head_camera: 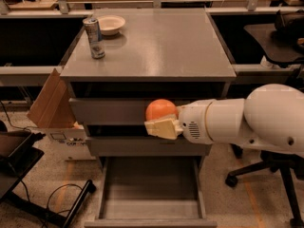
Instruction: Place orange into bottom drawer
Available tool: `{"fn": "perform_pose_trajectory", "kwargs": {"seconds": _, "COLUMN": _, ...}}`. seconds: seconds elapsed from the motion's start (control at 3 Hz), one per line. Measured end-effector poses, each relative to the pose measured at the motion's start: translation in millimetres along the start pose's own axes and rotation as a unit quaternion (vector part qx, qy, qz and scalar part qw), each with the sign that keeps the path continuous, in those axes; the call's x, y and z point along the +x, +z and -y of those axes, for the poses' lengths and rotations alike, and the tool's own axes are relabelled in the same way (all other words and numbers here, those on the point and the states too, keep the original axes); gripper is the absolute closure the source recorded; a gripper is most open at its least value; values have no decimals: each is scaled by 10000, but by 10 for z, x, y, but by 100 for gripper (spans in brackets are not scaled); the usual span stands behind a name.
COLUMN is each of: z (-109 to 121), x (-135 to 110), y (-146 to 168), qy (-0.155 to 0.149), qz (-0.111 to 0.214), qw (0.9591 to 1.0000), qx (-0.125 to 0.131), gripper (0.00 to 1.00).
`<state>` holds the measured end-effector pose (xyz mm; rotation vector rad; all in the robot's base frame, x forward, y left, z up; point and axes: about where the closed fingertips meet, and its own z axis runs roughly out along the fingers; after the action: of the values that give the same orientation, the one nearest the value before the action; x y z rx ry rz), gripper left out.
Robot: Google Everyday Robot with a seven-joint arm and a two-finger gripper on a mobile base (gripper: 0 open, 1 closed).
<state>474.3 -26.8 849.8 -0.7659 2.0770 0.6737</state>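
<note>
The orange is a round orange fruit held in my gripper, whose cream-coloured fingers close on it from the right. It hangs in front of the grey cabinet, level with the top drawer front. The bottom drawer is pulled open below it, a wide shallow grey tray that looks empty. My white arm reaches in from the right.
On the cabinet top stand a silver can and a white bowl at the back left. A cardboard box leans at the cabinet's left. An office chair stands at the right, a dark stand at the lower left.
</note>
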Motion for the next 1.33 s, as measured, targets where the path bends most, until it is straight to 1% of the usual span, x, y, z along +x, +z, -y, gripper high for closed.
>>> {"fn": "perform_pose_trajectory", "kwargs": {"seconds": 0.33, "z": 207, "x": 544, "y": 367, "qy": 349, "qz": -380, "qw": 9987, "qx": -2, "gripper": 100}}
{"fn": "perform_pose_trajectory", "kwargs": {"seconds": 0.67, "z": 391, "x": 1314, "y": 760, "qy": 668, "qz": -765, "qw": 9948, "qx": -12, "gripper": 100}}
{"fn": "perform_pose_trajectory", "kwargs": {"seconds": 1.0, "z": 525, "x": 1990, "y": 1084, "qy": 966, "qz": -1100, "qw": 9892, "qx": -22, "gripper": 100}}
{"fn": "perform_pose_trajectory", "kwargs": {"seconds": 1.33, "z": 623, "x": 2478, "y": 1429, "qy": 1264, "qz": -1426, "qw": 9817, "qx": -73, "gripper": 100}}
